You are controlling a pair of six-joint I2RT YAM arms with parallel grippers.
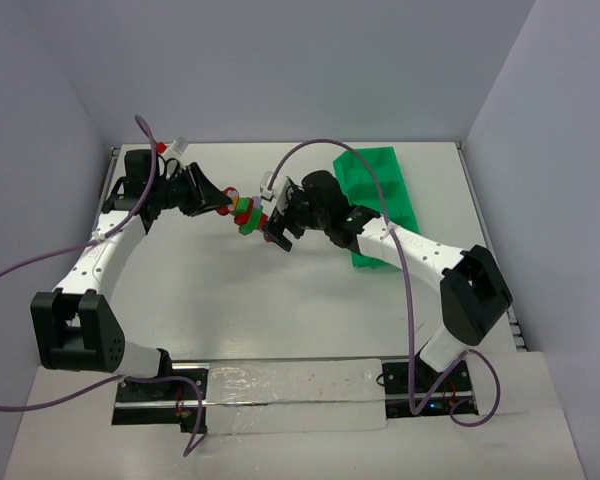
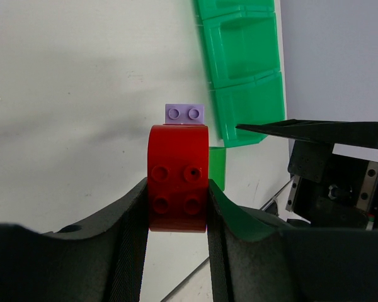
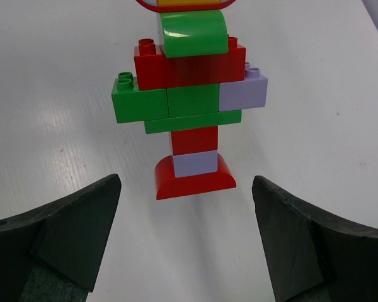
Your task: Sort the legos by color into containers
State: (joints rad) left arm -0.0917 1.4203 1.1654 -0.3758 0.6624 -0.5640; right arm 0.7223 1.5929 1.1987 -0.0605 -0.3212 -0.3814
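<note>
A joined cluster of legos point(image 1: 245, 212) hangs in the air at mid table: red, green and purple bricks stuck together. My left gripper point(image 1: 223, 200) is shut on its red end brick point(image 2: 177, 178), with a purple brick point(image 2: 184, 113) just beyond it. In the right wrist view the cluster point(image 3: 189, 100) ends in a curved red brick point(image 3: 195, 182) with a purple brick on it. My right gripper point(image 3: 186, 185) is open and empty, its fingers either side of that end without touching it. The green compartment tray point(image 1: 380, 200) lies at the back right.
The tray also shows in the left wrist view point(image 2: 242, 69), beyond the cluster. My right gripper's black finger point(image 2: 315, 131) and its body are at that view's right. White walls close the table at the back and sides. Purple cables trail from both arms.
</note>
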